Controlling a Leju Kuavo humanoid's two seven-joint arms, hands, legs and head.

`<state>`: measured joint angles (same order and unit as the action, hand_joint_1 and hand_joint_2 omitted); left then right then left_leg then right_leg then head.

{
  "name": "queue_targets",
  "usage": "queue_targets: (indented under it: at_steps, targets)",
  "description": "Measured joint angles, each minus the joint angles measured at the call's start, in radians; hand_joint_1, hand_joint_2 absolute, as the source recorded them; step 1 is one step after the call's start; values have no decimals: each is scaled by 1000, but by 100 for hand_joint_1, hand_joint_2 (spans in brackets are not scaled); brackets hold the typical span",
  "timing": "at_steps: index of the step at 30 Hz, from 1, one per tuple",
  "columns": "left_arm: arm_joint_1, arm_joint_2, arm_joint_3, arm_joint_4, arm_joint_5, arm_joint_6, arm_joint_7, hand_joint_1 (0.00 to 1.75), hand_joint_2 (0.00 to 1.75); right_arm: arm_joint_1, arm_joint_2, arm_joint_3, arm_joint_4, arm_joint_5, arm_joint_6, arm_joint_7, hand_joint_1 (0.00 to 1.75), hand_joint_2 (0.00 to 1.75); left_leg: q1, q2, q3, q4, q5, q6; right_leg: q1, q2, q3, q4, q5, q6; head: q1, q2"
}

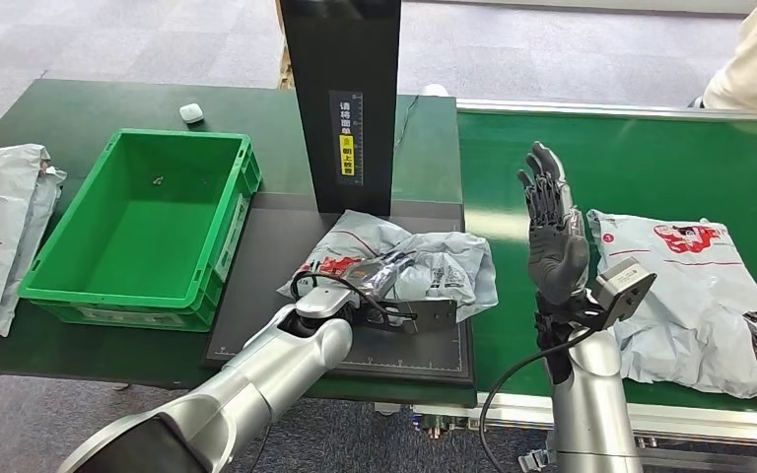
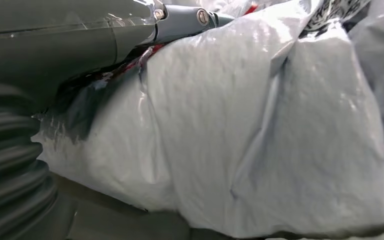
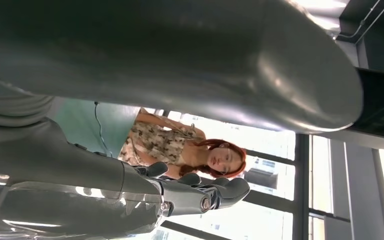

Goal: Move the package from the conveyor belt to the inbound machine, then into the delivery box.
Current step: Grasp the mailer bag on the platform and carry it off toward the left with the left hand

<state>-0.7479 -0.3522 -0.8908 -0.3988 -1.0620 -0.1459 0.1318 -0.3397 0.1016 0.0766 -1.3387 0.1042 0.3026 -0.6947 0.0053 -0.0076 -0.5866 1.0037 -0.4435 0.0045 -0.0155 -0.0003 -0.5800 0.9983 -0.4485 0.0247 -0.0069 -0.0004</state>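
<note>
Package, crumpled grey-white plastic mailer bag with red and black print [image 1: 409,264]: lay on the flat black scanning plate of the inbound machine [image 1: 256,296], directly in front of the machine's tall black upright column [image 1: 345,99]; its long axis ran across the plate, roughly parallel to the column's face; left hand [image 1: 379,286] lay on the package's near side, dark fingers [image 1: 394,271] pressed into the film, apparently gripping it, though how firmly they had closed could not be told from the head view; the left wrist view showed bunched white film close against the grey thumb [image 2: 185,20], consistent with a hold. Right hand [image 1: 550,232]: raised upright on the far side of the package from the column's left, fingers extended and apart, holding nothing, above the green conveyor belt [image 1: 631,158]. Delivery box, open green plastic crate [image 1: 148,227]: stood left of the column, just beside the plate's edge; so the coming transfer would run leftward from the package, and the left hand was the nearer one for it. Also noted: a second printed grey mailer bag [image 1: 690,296] on the belt, right of the column; a further grey bag [image 1: 0,227] left of the crate.
</note>
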Motion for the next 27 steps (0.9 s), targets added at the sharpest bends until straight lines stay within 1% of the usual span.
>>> queue_targets:
  at_steps: [4,8,13,16,17,22,24,27]
  targets:
    - [-9,0,-4,4,13,27,0,175,175,-5,1,-2,5,2,0,0,0,0,0,0,2,0,0,0,0,0,1,0,0,0,0,0]
    - [-9,0,-3,6,30,84,-14,175,175,-2,1,-12,4,9,2,0,0,0,0,0,2,0,0,0,0,0,1,0,0,0,0,0]
    - [-4,0,9,10,41,167,-68,175,175,10,1,-25,-6,13,5,0,0,0,0,0,1,0,0,0,0,0,1,0,0,0,0,0]
    - [3,0,31,11,44,229,-116,175,175,20,1,-33,-20,14,7,0,0,0,0,0,1,0,0,0,0,0,0,0,0,0,0,0]
    - [6,0,41,12,43,264,-139,175,175,24,1,-36,-26,14,9,0,0,0,0,0,0,0,0,0,0,0,0,0,0,0,0,0]
    - [31,15,114,-17,18,504,-280,175,175,55,1,-55,-67,11,20,2,0,0,0,0,-1,0,0,0,0,0,-2,0,0,0,0,0]
    - [45,28,158,-52,4,546,-319,175,175,66,0,-64,-80,10,21,3,0,0,0,0,-1,0,0,0,0,0,-2,0,0,0,0,0]
    - [59,44,206,-92,-9,552,-334,175,175,75,-2,-73,-93,8,22,3,0,0,0,0,-2,0,0,0,0,0,-3,0,0,0,0,0]
